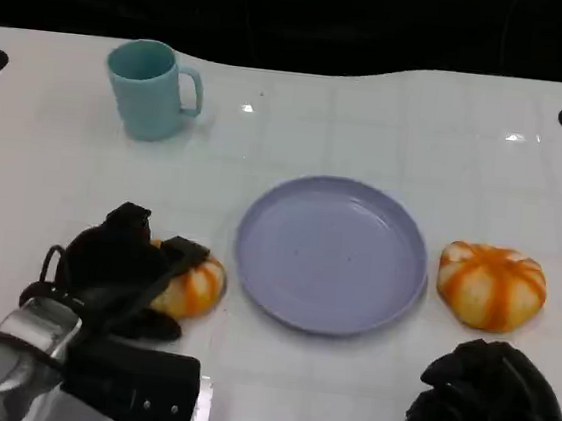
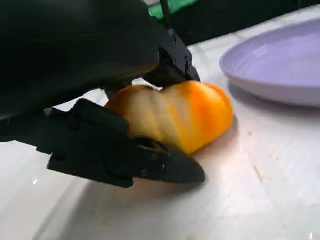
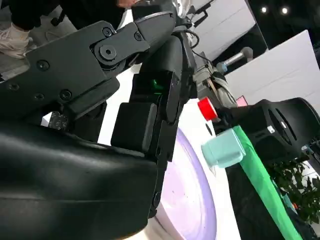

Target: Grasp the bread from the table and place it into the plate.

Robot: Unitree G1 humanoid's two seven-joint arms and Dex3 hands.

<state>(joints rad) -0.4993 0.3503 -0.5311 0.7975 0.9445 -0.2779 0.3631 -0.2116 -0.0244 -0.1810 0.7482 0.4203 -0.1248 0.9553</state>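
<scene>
While my left hand (image 1: 119, 264) wraps the left bread (image 1: 191, 287) on the table (image 1: 372, 110) beside the plate (image 1: 332, 253), my right hand (image 1: 490, 398) sits curled, holding nothing, near the second bread (image 1: 491, 285). At the left wrist, fingers (image 2: 125, 155) reach along both sides of the bread (image 2: 172, 117) past its middle, so I judge it could stay held on lifting. At the right wrist, the plate (image 3: 192, 200) and cup (image 3: 223, 147) show past the fingers (image 3: 150, 105).

The left hand (image 1: 119, 264) covered the near side of the bread (image 1: 192, 287), so only its right part showed. In the left wrist view the plate (image 2: 280, 65) was cut by the picture's edge. The right hand (image 1: 487, 398) was cut at the lower corner; its fingers seemed curled, perhaps on nothing.
</scene>
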